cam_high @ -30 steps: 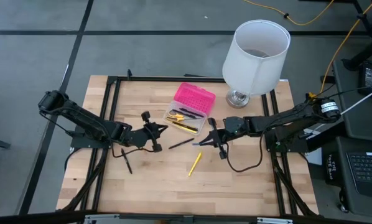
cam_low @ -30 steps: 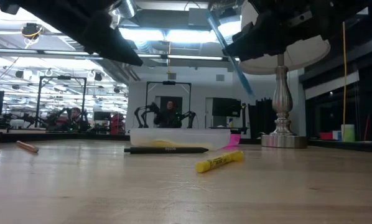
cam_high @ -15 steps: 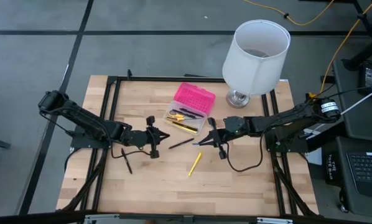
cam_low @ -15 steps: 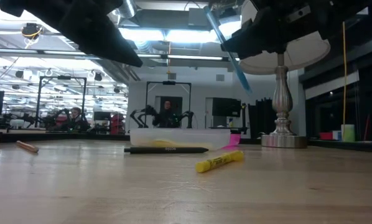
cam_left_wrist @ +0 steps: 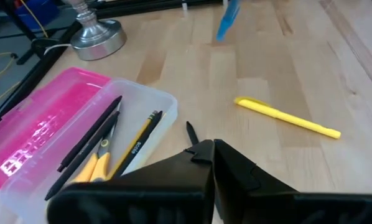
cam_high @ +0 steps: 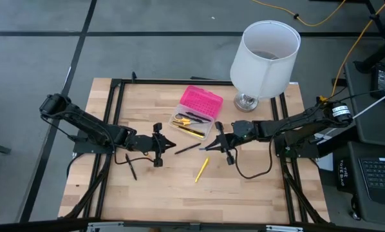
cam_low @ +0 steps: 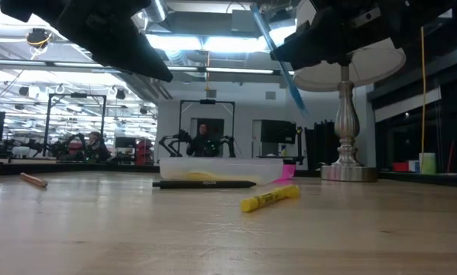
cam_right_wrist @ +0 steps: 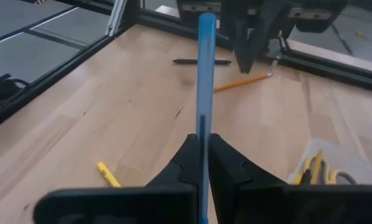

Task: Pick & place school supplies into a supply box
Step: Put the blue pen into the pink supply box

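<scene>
The supply box (cam_high: 196, 113) lies open at the table's middle, its pink half (cam_high: 203, 101) toward the far side. Its clear half (cam_left_wrist: 111, 146) holds pens, a pencil and yellow-handled scissors (cam_left_wrist: 94, 167). My right gripper (cam_high: 206, 147) hangs just off the box's near right corner, shut on a blue pen (cam_right_wrist: 205, 74). Facing it from the left, my left gripper (cam_high: 171, 144) is shut and holds nothing. On the table between them lies a black pen (cam_high: 187, 148). A yellow highlighter (cam_high: 201, 169) lies nearer the front edge. My right gripper pinches the blue pen between its two fingers, which close on its sides (cam_right_wrist: 204, 129). The pen runs steeply across the fingertips and sticks out above and below them. The fingers come from the table's right, slanting a little downward. The pen (cam_low: 280, 63) hangs slanted, clear of the table.
A white lamp (cam_high: 264, 57) stands at the far right, its metal base (cam_high: 246, 101) close to the box. Another black pen (cam_high: 131, 166) and an orange pencil (cam_right_wrist: 242, 82) lie on the left part of the table. Bare wood stretches along the near edge.
My left gripper has swung sideways at the wrist, so its shut tips now point more toward the table's near edge; the arm itself stayed in place. My right gripper and the blue pen have kept still.
</scene>
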`<state>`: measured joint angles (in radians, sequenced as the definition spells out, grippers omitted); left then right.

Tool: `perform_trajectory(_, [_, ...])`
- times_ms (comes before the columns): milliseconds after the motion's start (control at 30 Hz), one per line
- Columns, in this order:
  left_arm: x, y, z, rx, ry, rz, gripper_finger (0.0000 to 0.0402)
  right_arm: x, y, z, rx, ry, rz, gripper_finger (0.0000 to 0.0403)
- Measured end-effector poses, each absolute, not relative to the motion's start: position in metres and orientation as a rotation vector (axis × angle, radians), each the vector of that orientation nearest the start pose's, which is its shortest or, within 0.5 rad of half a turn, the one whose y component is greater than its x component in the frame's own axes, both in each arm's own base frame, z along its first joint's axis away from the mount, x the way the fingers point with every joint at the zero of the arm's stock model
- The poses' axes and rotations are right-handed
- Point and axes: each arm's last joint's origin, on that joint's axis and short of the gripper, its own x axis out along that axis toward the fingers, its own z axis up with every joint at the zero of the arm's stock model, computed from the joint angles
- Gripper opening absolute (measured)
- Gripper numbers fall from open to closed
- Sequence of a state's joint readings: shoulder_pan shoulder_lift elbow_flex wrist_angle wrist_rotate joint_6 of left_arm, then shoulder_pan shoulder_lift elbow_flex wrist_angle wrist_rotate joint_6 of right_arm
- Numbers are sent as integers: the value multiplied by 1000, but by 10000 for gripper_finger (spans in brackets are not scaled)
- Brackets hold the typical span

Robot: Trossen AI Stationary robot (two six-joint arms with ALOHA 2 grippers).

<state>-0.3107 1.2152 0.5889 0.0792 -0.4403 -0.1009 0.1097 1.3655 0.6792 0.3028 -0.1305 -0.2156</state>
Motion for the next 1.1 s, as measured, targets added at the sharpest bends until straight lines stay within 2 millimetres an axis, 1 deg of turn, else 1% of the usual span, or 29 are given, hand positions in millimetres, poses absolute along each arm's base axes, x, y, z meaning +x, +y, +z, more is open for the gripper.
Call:
perform_trajectory(233, [234,-62,207,101,501,152,3,282,34,218,-187,347,239,16])
perform_trajectory(367, [234,-62,207,101,501,151,2,282,32,219,-169,350,181,16])
perform_trajectory(567, [235,-61,208,170,496,158,6,283,31,220,-182,342,119,16])
perform_trajectory(700, [236,-61,210,138,474,166,4,286,29,227,-195,340,50,16])
perform_trajectory(800, [236,-61,210,102,472,165,1,289,29,233,-198,359,41,16])
perform_trajectory(900, [236,-61,210,107,473,161,1,291,29,239,-196,344,40,16])
perform_trajectory(1033, [236,-62,211,133,469,152,3,292,28,241,-190,340,16,16])
perform_trajectory(1100, [237,-63,212,137,456,107,3,293,27,240,-176,344,-11,16])
